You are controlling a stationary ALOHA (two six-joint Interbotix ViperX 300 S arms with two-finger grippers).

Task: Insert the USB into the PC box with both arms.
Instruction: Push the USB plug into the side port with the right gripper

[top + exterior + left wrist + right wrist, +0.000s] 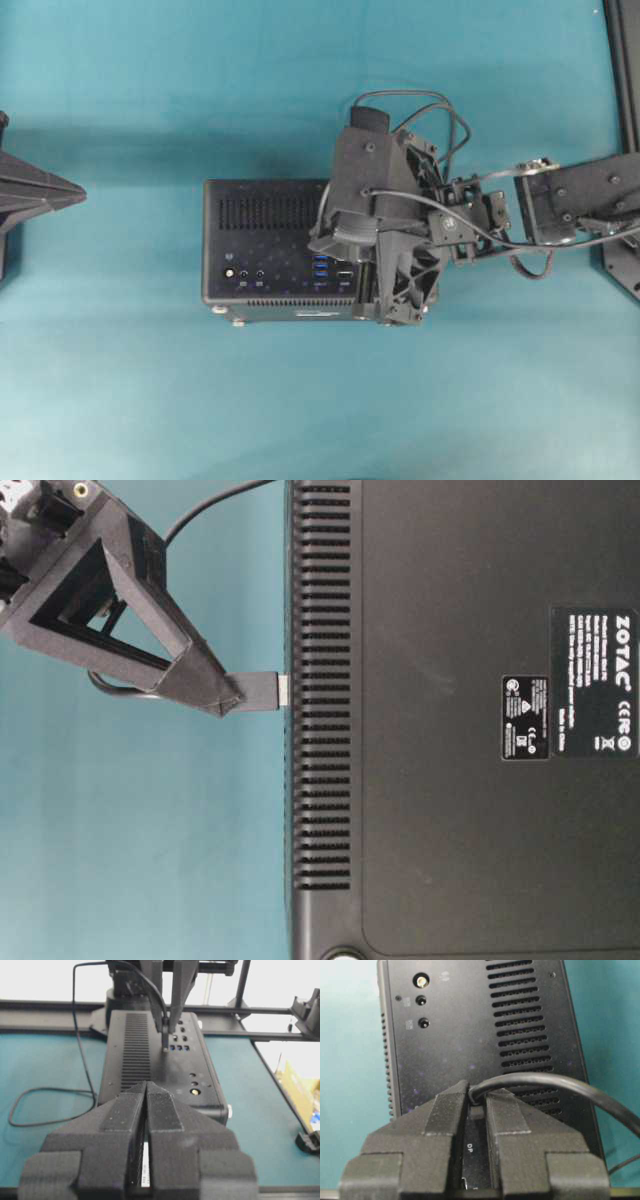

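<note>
The PC box (265,235) lies on the teal mat with its port face up, showing blue sockets (320,268) and a gold connector (194,1092). My right gripper (235,695) is shut on the USB plug (262,692). The plug's silver tip (283,692) meets the box's port face by the blue sockets (179,1048). How deep it sits I cannot tell. The grey cable (545,1082) leaves the fingertips (455,1095) and loops on the mat (50,1105). My left gripper (70,192) is shut and empty, well left of the box, which lies straight ahead in its wrist view (146,1086).
The right arm (570,200) reaches in from the right and covers the box's right end. Black frame rails (50,1010) run behind the table. A black post (625,60) stands at the top right. Cardboard and clutter (297,1085) lie beyond the table's edge.
</note>
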